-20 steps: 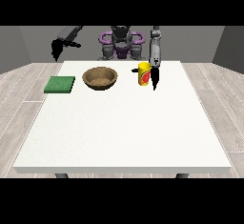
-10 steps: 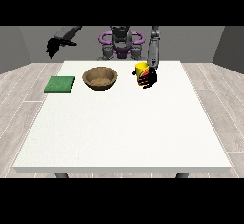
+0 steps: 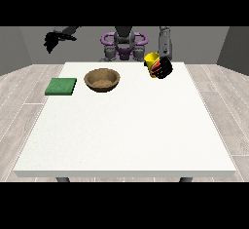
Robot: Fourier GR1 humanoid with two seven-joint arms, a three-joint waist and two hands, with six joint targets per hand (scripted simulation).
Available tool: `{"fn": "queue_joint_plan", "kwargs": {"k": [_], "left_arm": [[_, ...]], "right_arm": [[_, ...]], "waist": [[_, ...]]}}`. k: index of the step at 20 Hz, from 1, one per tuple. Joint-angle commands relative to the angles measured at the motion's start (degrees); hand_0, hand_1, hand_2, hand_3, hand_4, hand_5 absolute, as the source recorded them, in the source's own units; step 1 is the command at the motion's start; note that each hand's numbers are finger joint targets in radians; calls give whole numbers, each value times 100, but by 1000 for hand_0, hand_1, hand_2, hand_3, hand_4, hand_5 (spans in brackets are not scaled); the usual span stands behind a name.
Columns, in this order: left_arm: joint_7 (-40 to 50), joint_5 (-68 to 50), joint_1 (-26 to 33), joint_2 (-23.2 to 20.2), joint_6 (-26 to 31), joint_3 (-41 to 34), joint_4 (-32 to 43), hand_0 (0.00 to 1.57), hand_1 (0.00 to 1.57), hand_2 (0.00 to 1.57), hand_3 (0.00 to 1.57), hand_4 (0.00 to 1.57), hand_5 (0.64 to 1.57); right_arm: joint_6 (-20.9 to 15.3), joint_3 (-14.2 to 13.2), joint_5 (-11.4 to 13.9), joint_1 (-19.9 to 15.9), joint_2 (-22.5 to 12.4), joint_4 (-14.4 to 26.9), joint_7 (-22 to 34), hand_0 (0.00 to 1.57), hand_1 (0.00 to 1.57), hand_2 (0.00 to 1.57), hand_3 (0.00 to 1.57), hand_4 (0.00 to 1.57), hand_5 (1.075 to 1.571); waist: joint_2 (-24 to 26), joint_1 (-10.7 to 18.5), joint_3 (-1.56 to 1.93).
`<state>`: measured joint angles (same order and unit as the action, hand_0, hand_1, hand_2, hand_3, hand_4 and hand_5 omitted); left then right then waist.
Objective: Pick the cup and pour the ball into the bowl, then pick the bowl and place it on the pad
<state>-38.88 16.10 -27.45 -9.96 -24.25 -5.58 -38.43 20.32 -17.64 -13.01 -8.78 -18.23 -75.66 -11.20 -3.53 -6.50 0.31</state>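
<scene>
Cup (image 3: 152, 61) now sits lifted off the counter (image 3: 126, 130), tilted, with the robot hand (image 3: 163, 67) at the view's right wrapped around it; I'd carry it to the bowl (image 3: 102, 80) next.

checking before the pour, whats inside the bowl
The bowl shows only its bare brown inside, no ball. The cup, held by the robot hand at the view's right, hides its own inside.

The near half of the worktop (image 3: 126, 140) is left bare, so wide room is offered there. Along the far edge, passage is narrowed by the bowl (image 3: 102, 80) and, to its left, the pad (image 3: 61, 86), with a gap between them. At the view's right, space is taken by the hand (image 3: 163, 67) curled round the tilted cup (image 3: 152, 62).
</scene>
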Motion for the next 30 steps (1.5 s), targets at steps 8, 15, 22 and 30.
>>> {"fn": "queue_joint_plan", "kwargs": {"k": [8,15,22,30], "left_arm": [[2734,1538,-1200,-775,-182,817,31,1473,1473,1571,1571,1571,1278],[3790,2545,-1671,-425,-340,1427,-230,1495,1495,1571,1571,1530,1287],[5067,4154,-2300,-403,-243,2346,75,1559,1559,1571,1571,1571,1207],[5690,5893,-2745,273,551,3800,280,1482,1482,1571,1571,1571,1204]], "right_arm": [[327,-121,-79,102,-169,653,-43,0,0,0,0,0,1568],[376,-289,-7,-159,-320,1232,-467,0,0,0,0,0,1569],[457,-152,45,-40,-238,1341,-361,0,0,0,0,0,1570],[672,-377,-37,-216,-552,1792,-564,0,0,0,0,0,1571]], "waist": [[489,-32,-26],[398,168,-24],[821,-42,-15],[779,64,-14]]}}
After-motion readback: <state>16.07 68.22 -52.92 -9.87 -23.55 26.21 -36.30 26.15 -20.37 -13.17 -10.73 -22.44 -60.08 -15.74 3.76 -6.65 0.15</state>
